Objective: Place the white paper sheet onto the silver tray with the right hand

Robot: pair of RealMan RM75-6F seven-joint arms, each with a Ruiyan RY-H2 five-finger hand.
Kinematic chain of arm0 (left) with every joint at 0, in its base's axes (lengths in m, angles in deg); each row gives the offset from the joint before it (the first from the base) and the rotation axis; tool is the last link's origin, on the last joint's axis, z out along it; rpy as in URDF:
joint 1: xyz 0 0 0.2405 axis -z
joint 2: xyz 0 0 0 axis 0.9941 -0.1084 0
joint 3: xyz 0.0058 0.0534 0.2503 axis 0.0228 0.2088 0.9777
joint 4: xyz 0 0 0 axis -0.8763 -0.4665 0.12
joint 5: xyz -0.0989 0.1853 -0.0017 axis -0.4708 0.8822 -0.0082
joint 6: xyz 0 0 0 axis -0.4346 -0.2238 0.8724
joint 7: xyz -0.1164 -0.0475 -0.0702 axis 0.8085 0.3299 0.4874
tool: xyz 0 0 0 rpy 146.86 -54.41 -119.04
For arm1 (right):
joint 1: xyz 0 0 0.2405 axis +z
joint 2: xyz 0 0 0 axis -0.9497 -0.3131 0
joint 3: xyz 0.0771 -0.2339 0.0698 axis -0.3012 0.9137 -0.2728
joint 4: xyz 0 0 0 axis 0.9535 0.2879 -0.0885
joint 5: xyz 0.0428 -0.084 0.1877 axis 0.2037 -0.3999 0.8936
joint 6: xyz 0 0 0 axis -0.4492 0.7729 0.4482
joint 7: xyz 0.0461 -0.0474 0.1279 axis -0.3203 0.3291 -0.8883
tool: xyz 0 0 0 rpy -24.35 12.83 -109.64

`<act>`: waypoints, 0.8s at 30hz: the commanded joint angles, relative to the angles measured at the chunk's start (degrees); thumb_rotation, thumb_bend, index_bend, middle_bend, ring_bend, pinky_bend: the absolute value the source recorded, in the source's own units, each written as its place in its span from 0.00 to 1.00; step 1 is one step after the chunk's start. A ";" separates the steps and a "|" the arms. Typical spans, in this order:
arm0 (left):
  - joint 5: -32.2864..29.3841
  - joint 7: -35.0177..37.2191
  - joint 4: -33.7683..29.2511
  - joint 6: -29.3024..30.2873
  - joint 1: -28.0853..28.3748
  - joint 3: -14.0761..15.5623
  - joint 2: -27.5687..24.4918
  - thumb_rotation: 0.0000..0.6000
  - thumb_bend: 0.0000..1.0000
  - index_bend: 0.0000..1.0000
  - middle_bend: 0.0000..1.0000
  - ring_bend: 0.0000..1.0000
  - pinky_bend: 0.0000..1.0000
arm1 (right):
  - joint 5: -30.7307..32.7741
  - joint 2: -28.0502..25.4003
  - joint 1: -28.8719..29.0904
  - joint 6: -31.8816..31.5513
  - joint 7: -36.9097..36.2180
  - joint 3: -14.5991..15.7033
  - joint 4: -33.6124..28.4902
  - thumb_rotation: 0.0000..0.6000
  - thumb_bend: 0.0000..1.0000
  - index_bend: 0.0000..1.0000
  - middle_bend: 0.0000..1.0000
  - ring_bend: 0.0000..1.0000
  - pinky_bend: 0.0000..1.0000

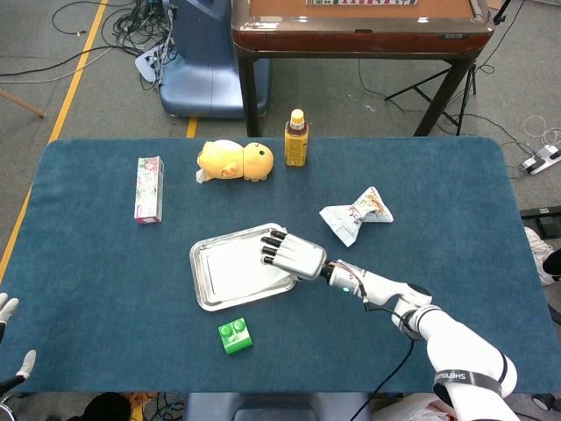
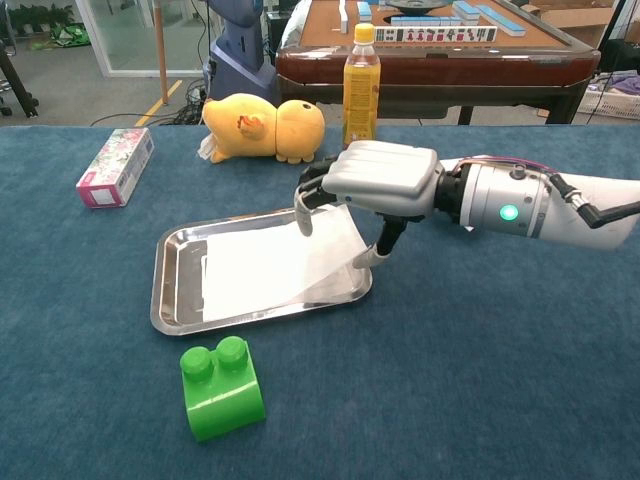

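A table (image 1: 105, 289) covered in dark blue felt carries everything. Near its centre lies a silver tray (image 1: 201, 263), with a green toy brick (image 1: 235, 336) just in front of it. At the far edge stand a yellow plush duck (image 1: 234, 161) and an amber drink bottle (image 1: 296, 139). A pink floral box (image 1: 149, 189) lies far left, and what looks like a crumpled printed wrapper (image 1: 356, 214) lies right.

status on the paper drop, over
Right robot hand open over tray's far corner. White paper sheet lying in silver tray. Left robot hand barely visible. Nothing obstructing.
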 commanded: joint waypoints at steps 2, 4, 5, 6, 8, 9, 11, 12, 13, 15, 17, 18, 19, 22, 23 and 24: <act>0.00 0.05 0.02 0.05 -0.02 -0.02 -0.05 1.00 0.34 0.07 0.02 0.04 0.00 | 1.66 0.21 0.17 2.06 1.98 -0.74 -0.80 1.00 0.04 0.30 0.25 0.13 0.23; 0.06 0.06 -0.02 0.09 -0.02 -0.02 -0.10 1.00 0.34 0.07 0.02 0.04 0.00 | 2.30 0.47 0.34 2.73 2.68 -1.10 -1.09 1.00 0.03 0.27 0.24 0.12 0.23; 0.10 0.08 -0.03 0.11 -0.02 -0.01 -0.12 1.00 0.34 0.07 0.02 0.04 0.00 | 2.55 0.65 0.43 2.93 2.93 -1.28 -1.15 1.00 0.02 0.25 0.23 0.11 0.22; 0.14 0.07 -0.03 0.12 -0.03 0.00 -0.14 1.00 0.34 0.07 0.02 0.04 0.00 | 2.81 0.89 0.59 3.18 3.16 -1.45 -1.23 1.00 0.02 0.24 0.23 0.11 0.22; 0.19 0.07 -0.01 0.15 -0.04 0.01 -0.16 1.00 0.34 0.07 0.02 0.04 0.00 | 3.13 1.29 0.87 3.39 3.44 -1.72 -1.35 1.00 0.01 0.23 0.22 0.11 0.22; 0.23 0.09 -0.01 0.20 -0.05 0.01 -0.17 1.00 0.34 0.07 0.02 0.04 0.00 | 3.26 1.50 1.01 3.44 3.51 -1.84 -1.42 1.00 0.01 0.22 0.22 0.10 0.22; 0.19 0.18 0.03 0.27 -0.12 0.02 -0.18 1.00 0.34 0.07 0.02 0.04 0.00 | 3.48 2.00 1.33 3.59 3.83 -2.02 -1.50 1.00 0.01 0.21 0.22 0.10 0.22; 0.19 0.22 0.05 0.31 -0.15 0.02 -0.19 1.00 0.34 0.07 0.02 0.04 0.00 | 3.54 2.20 1.46 3.65 3.90 -2.06 -1.55 1.00 0.01 0.21 0.21 0.10 0.22; 0.17 0.31 0.10 0.37 -0.20 0.03 -0.18 1.00 0.34 0.07 0.02 0.04 0.00 | 3.58 2.46 1.66 3.75 4.12 -2.09 -1.51 1.00 0.01 0.21 0.21 0.10 0.22; 0.14 0.45 0.22 0.40 -0.26 0.06 -0.15 1.00 0.33 0.07 0.02 0.04 0.00 | 3.62 2.76 1.98 4.02 4.49 -2.08 -1.39 1.00 0.01 0.21 0.21 0.10 0.22; 0.11 0.61 0.39 0.45 -0.36 0.12 -0.13 1.00 0.33 0.07 0.02 0.04 0.00 | 3.82 3.03 2.19 4.37 4.91 -2.14 -1.21 1.00 0.01 0.21 0.21 0.10 0.22; 0.07 0.70 0.47 0.49 -0.42 0.13 -0.11 1.00 0.34 0.07 0.02 0.04 0.00 | 3.99 3.12 2.23 4.58 5.08 -2.19 -1.16 1.00 0.01 0.20 0.21 0.10 0.22; 0.02 0.83 0.56 0.54 -0.48 0.15 -0.10 1.00 0.34 0.07 0.02 0.04 0.00 | 4.20 3.21 2.23 4.71 5.07 -2.27 -1.21 1.00 0.01 0.20 0.21 0.10 0.22; -0.05 1.05 0.83 0.59 -0.57 0.15 -0.07 1.00 0.33 0.07 0.02 0.04 0.00 | 4.58 3.33 2.27 4.88 5.37 -2.40 -1.37 1.00 0.01 0.19 0.20 0.10 0.22; -0.01 1.14 0.87 0.65 -0.60 0.15 -0.07 1.00 0.34 0.07 0.02 0.04 0.00 | 4.69 3.25 2.27 4.96 5.37 -2.41 -1.52 1.00 0.00 0.18 0.20 0.10 0.22; 0.05 1.23 0.92 0.75 -0.64 0.15 -0.05 1.00 0.34 0.07 0.02 0.04 0.00 | 4.84 3.12 2.27 5.08 5.40 -2.46 -1.71 1.00 0.00 0.17 0.19 0.09 0.22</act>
